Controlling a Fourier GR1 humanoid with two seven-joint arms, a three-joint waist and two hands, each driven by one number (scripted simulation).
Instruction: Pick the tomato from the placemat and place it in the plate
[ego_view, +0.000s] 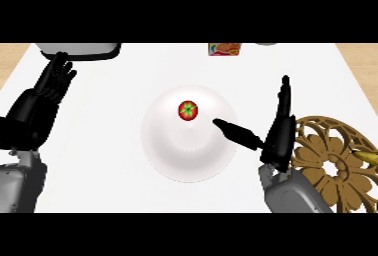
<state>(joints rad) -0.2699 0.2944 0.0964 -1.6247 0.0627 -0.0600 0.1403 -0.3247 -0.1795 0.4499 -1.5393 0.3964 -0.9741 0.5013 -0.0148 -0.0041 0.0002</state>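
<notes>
At the lower right of the frame, the right hand (275, 131) stands on edge with fingers straight and thumb stretched out over the rim of the white plate (166, 160), holding nothing. Just right of it lies the brown openwork placemat (325, 150). The plate sits mid-frame on the white bench (111, 190), and the tomato (188, 110) rests in its upper part. At the left, the left hand (50, 85) is open, fingers up. A colourful box (224, 48) stands at the top edge.

Tomato (188, 110) in plate (166, 160), placemat (325, 150) to its right.
</notes>
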